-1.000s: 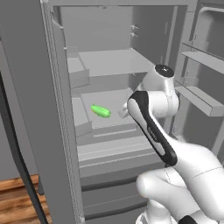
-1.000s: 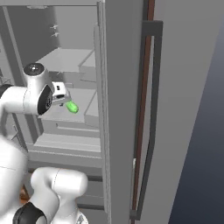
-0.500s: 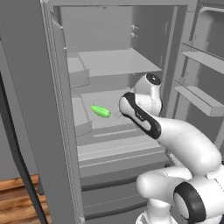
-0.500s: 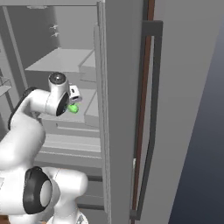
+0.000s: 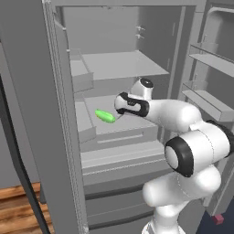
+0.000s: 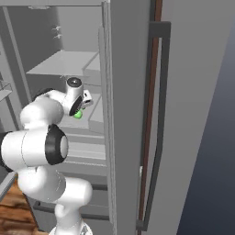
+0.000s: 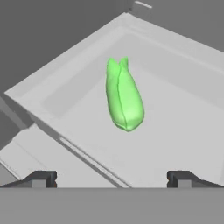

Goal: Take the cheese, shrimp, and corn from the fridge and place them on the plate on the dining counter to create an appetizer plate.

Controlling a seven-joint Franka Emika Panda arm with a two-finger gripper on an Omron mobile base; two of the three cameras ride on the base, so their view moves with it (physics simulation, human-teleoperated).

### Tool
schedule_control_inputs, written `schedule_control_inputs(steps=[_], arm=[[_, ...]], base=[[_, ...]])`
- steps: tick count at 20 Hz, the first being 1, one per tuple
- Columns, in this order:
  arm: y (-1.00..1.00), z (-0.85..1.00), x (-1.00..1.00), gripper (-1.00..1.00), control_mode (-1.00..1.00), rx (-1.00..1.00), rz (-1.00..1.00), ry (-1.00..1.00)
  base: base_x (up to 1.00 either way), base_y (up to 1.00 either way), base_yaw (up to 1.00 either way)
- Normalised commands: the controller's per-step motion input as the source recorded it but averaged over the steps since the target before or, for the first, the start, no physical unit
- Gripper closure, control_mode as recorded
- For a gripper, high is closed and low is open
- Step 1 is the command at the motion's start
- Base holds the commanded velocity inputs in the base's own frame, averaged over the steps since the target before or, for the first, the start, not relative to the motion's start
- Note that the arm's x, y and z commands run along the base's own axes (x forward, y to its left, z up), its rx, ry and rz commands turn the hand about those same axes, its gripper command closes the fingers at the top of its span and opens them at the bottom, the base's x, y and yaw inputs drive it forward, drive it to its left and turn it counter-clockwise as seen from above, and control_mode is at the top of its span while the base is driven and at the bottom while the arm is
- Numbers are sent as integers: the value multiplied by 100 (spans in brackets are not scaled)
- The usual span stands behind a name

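The gripper (image 7: 112, 178) stands wide open, its two dark finger tips (image 7: 40, 178) far apart at the bottom corners of the hand view, and it holds nothing. Above the gap between them, near the centre of that frame, lies the corn (image 7: 123, 95), a bright green tapered piece resting on a pale grey shelf tray (image 7: 183, 127); it is apart from both tips.

In the left base view the gripper (image 5: 119, 109) sits at centre frame, inside the open fridge (image 5: 137, 64), with the corn (image 5: 105, 115) just beside it to the lower left on the middle shelf. The white arm (image 5: 183, 128) reaches in from the lower right.

In the right base view the gripper (image 6: 84, 103) is at centre left, with a bit of the corn (image 6: 78, 114) peeking out just below it. The fridge door (image 6: 131, 114) stands edge-on through the middle of that frame, and its long dark handle (image 6: 158, 119) runs down to the right.
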Motion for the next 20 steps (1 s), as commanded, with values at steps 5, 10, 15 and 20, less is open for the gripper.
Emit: schedule_control_inputs(steps=[5,10,15,20], arm=[[32,-41,83,-100,-100,-1,0,11],[28,-40,66,-100,-100,-3,0,5],[28,-36,51,-100,-100,-4,0,0],[20,-43,22,-100,-100,-7,0,0]], base=[[0,0,0],[0,0,0],[0,0,0],[0,0,0]])
